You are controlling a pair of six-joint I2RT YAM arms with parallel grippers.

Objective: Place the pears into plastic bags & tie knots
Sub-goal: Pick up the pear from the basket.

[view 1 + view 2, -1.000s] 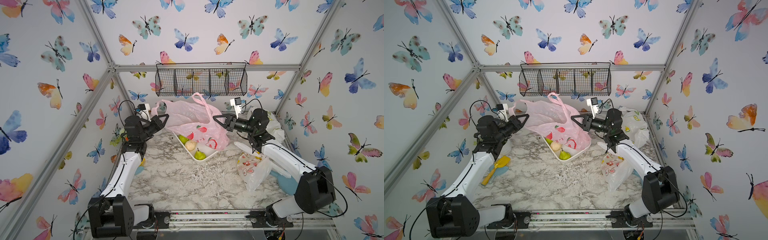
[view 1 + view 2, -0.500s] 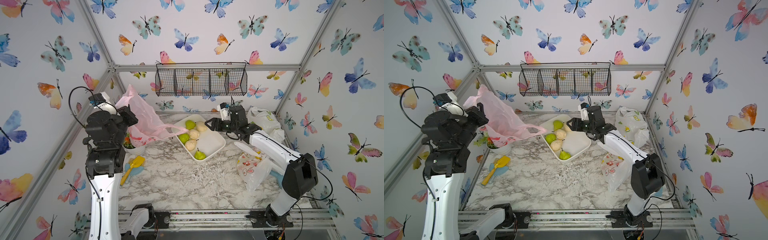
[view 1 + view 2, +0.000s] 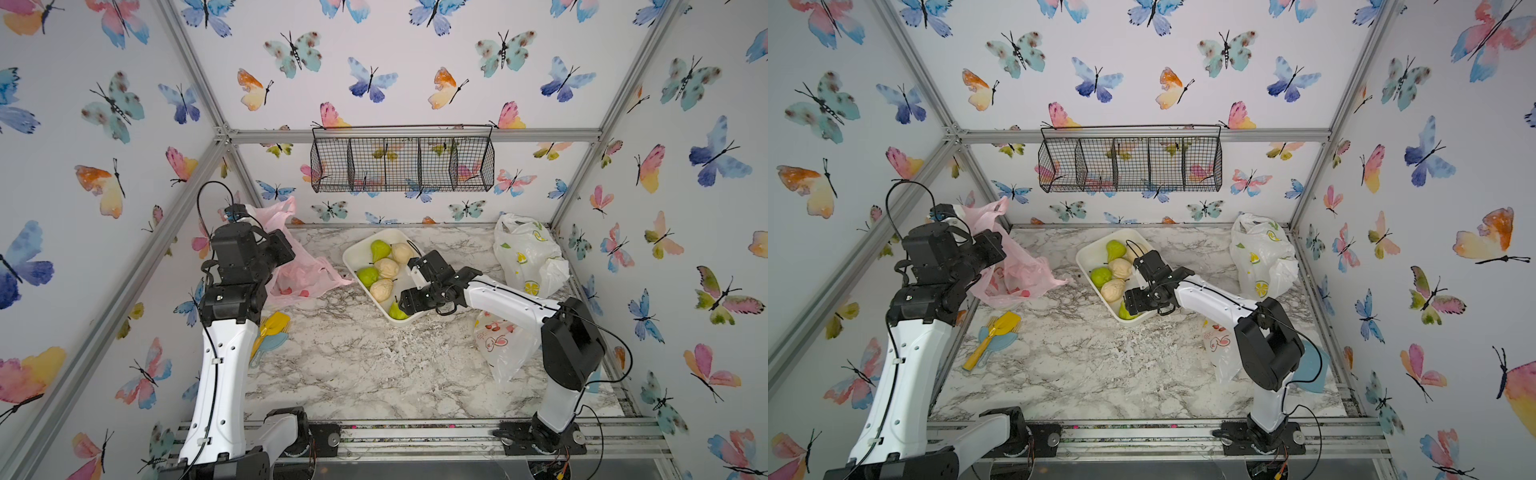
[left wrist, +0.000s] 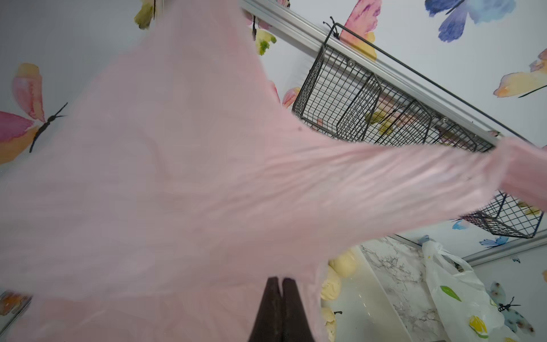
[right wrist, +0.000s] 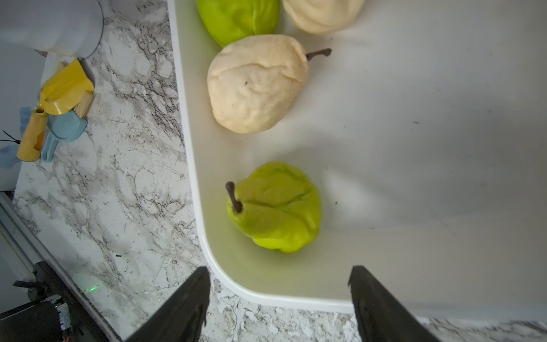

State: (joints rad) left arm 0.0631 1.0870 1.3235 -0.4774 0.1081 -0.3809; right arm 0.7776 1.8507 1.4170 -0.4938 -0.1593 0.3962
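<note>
Six pears (image 3: 386,268) in white tray (image 3: 351,266), far-centre on marble table (image 3: 353,365): three green, three cream. One green pear (image 5: 275,207) lies alone by tray's near corner, with a cream pear (image 5: 256,84) next along. Over that corner hovers right gripper (image 5: 278,268), jaws wide apart, nothing held, not touching the fruit. At table's left side, up high, left gripper (image 4: 280,279) has its fingers pressed together on pink bag (image 3: 303,274), which drapes down onto the table. Lemon-print bag (image 3: 525,253) stands in far right corner. Doodle bag (image 3: 498,345) lies beside right arm. Yellow and blue scoops (image 3: 270,332) lie near left arm.
</note>
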